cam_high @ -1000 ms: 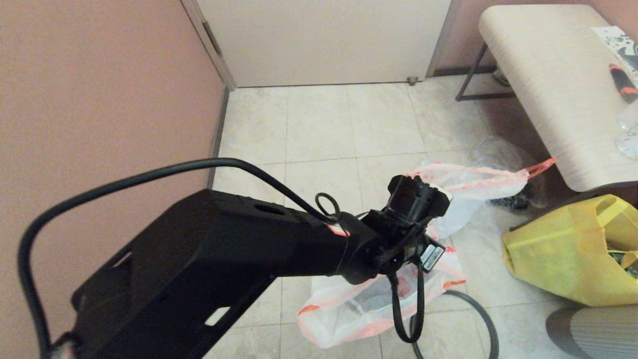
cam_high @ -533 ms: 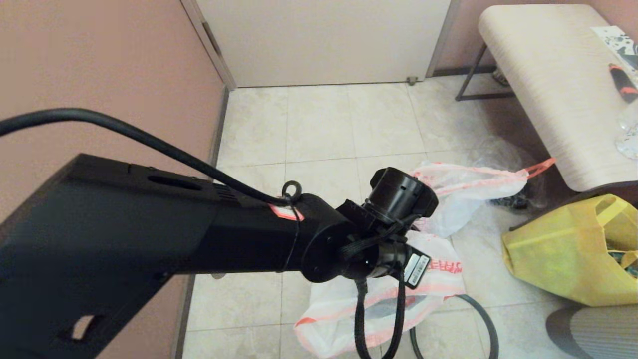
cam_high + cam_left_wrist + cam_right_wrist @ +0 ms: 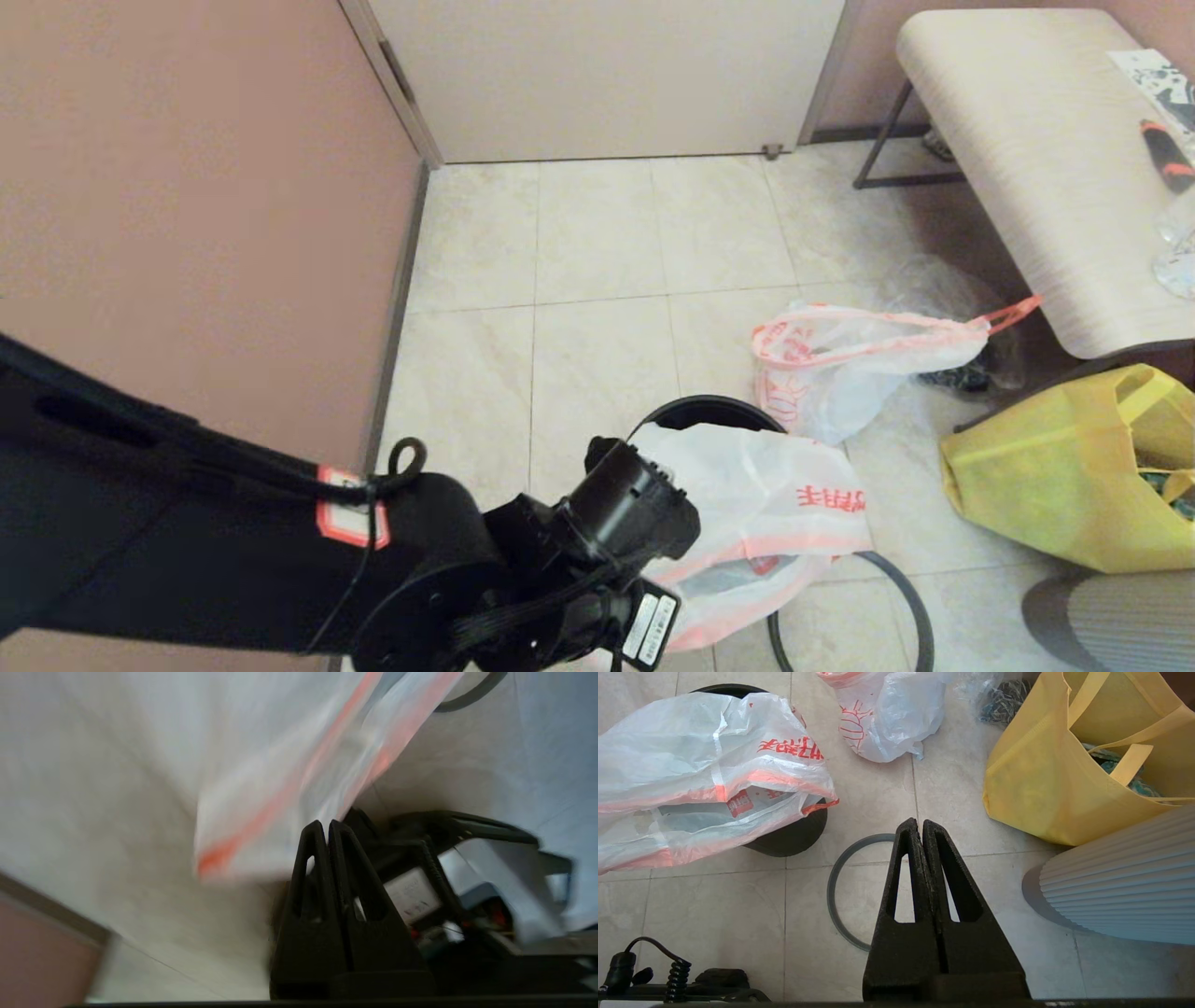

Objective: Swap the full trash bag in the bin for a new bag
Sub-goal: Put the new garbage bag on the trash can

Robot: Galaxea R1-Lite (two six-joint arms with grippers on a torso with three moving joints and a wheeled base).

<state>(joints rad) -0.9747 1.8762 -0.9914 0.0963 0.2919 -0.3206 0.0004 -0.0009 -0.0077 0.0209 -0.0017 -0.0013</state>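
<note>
The new bag [image 3: 747, 504] lies draped over the bin [image 3: 700, 411], thin and limp, milky white with red characters and a pink-orange band along its hem. It sags over the bin's near side and spills toward the floor, so only the far arc of the black rim shows from above. Through the plastic something with a red label can be made out (I cannot tell what it is).

The left gripper [image 3: 325, 826] sits low at the near centre, just beside the bag's drooping edge; its jaws are pressed together with nothing between them. The right gripper [image 3: 920, 826] hangs over the floor tiles near the bin, its jaws likewise closed on nothing.

Below the right gripper the grey ring [image 3: 840, 896] lies flat on the floor, just right of the bin and apart from it.

Farther off, a second white bag [image 3: 859, 364] with the same orange print lies slumped on the tiles. To the right stands a yellow bag [image 3: 1046, 476], open at the top, just in front of a pale table [image 3: 1027, 140].
</note>
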